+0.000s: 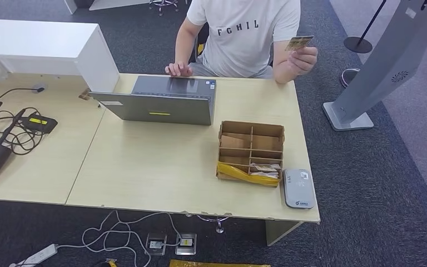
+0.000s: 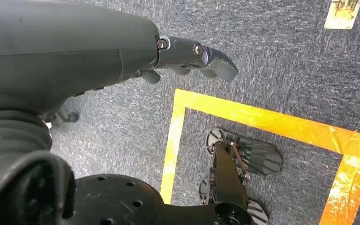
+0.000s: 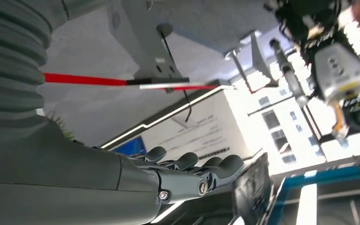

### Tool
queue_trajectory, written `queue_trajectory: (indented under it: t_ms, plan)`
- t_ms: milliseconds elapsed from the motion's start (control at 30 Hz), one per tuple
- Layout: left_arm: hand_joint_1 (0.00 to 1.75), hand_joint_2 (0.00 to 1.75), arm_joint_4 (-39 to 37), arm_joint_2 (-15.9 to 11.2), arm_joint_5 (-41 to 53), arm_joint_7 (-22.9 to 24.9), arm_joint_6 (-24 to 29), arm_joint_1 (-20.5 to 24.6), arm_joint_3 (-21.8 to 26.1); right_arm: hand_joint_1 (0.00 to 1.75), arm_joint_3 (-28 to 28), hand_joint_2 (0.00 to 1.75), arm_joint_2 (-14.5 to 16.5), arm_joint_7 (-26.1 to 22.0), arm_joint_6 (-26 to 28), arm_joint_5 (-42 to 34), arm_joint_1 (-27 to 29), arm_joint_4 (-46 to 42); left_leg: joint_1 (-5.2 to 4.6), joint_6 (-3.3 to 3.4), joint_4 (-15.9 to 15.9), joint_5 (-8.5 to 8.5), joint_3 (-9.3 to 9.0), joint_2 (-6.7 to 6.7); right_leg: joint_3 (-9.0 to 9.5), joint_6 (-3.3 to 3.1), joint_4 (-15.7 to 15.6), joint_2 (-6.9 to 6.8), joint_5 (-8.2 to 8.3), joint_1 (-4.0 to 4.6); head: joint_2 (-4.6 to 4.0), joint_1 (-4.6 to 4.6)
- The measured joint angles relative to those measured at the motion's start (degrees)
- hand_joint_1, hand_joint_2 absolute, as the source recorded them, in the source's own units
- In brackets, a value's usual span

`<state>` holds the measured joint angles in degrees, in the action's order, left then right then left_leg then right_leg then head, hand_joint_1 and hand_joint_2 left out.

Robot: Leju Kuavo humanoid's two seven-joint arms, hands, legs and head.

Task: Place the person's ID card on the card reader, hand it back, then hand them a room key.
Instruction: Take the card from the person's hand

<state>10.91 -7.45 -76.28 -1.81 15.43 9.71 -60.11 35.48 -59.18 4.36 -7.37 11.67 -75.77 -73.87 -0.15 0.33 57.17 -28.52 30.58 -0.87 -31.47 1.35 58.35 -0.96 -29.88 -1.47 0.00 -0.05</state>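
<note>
Nothing done yet. Left hand (image 2: 187,58) hangs over the carpet, fingers apart, holding nothing. Card reader (image 1: 298,188) bare. ID card (image 1: 298,42) in the person's hand (image 1: 302,58), well apart from both hands. Right hand (image 3: 192,173) raised, empty, fingers loosely extended.

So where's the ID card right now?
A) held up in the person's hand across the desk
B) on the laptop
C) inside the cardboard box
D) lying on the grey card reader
A: the person's hand holds the ID card up above the far edge of the desk, well away from the card reader.
</note>
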Motion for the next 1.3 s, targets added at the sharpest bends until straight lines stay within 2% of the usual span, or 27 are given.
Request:
queue_trajectory:
  t_ms: [133, 300, 500, 767, 1300]
  plan:
    - [0.00, 0.00, 0.0, 0.1, 0.5, 0.0, 0.2, 0.0, 0.0, 0.00, 3.9, 1.75, 1.6, 2.9, -0.7, 2.0, 2.7, -5.5, 0.09, -0.05, 0.0, 0.04, -0.01, -0.04, 0.03, 0.00, 0.0, -0.07, 0.00, 0.08, 0.00, 0.03]
    - [0.00, 0.00, 0.0, 0.1, 0.7, 0.4, 0.3, 0.0, 0.0, 0.00, 6.2, 1.75, 3.5, 3.7, -1.5, 4.3, 11.2, -9.3, 0.16, -0.07, 0.0, 0.04, -0.04, -0.04, 0.08, 0.00, 0.0, -0.05, 0.01, 0.15, 0.00, 0.02]
    - [0.00, 0.00, 0.0, 0.1, 1.4, 1.2, 0.2, 0.0, 0.0, 0.00, 5.7, 1.75, 5.3, 4.1, -3.2, 6.4, 21.2, -12.5, 0.16, -0.07, 0.0, 0.04, 0.00, -0.07, 0.04, -0.01, 0.0, -0.07, 0.01, 0.15, 0.00, 0.02]
    - [0.00, 0.00, 0.0, 0.1, 2.2, 1.1, -0.4, -0.1, -0.2, 0.00, 2.0, 1.75, 5.7, 4.0, -1.9, 8.2, 29.5, -14.4, 0.17, -0.07, 0.0, 0.03, 0.00, -0.06, 0.03, -0.01, 0.0, -0.06, 0.00, 0.16, 0.00, 0.03]
    - [0.00, 0.00, 0.0, 0.0, 2.7, 0.9, -0.9, -0.1, -0.4, 0.00, -3.8, 1.75, 5.7, 2.9, -0.9, 12.5, 33.5, -14.8, 0.17, -0.08, 0.0, 0.03, 0.00, -0.03, 0.03, -0.01, 0.0, -0.04, 0.00, 0.16, 0.00, 0.02]
